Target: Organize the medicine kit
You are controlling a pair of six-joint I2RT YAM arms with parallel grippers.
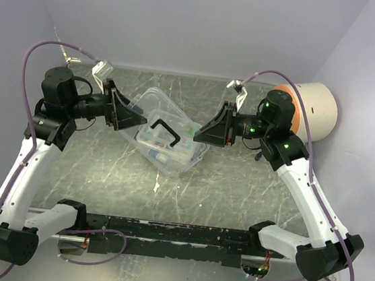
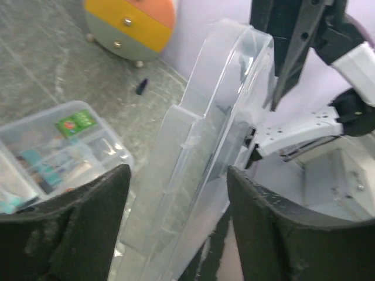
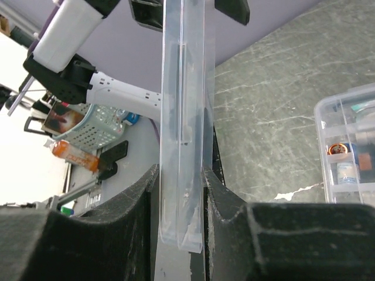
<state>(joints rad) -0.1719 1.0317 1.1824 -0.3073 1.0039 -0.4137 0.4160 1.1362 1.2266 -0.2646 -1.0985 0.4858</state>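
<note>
The medicine kit's clear base (image 1: 177,156), packed with small items, sits mid-table and also shows in the left wrist view (image 2: 58,140) and the right wrist view (image 3: 348,146). Its clear lid (image 1: 152,104), with a black handle (image 1: 165,130), is lifted off the base and held between both arms. My right gripper (image 1: 200,134) (image 3: 180,175) is shut on the lid's edge (image 3: 183,117). My left gripper (image 1: 129,115) (image 2: 179,175) is open; its fingers (image 2: 105,199) stand on either side of the lid's other end (image 2: 217,117), with gaps to both.
A large cream-and-orange cylinder (image 1: 313,109) (image 2: 130,23) lies at the back right by the wall. A small dark item (image 2: 142,86) lies on the table near it. A white scrap (image 1: 157,187) lies in front of the kit. Walls close in on three sides.
</note>
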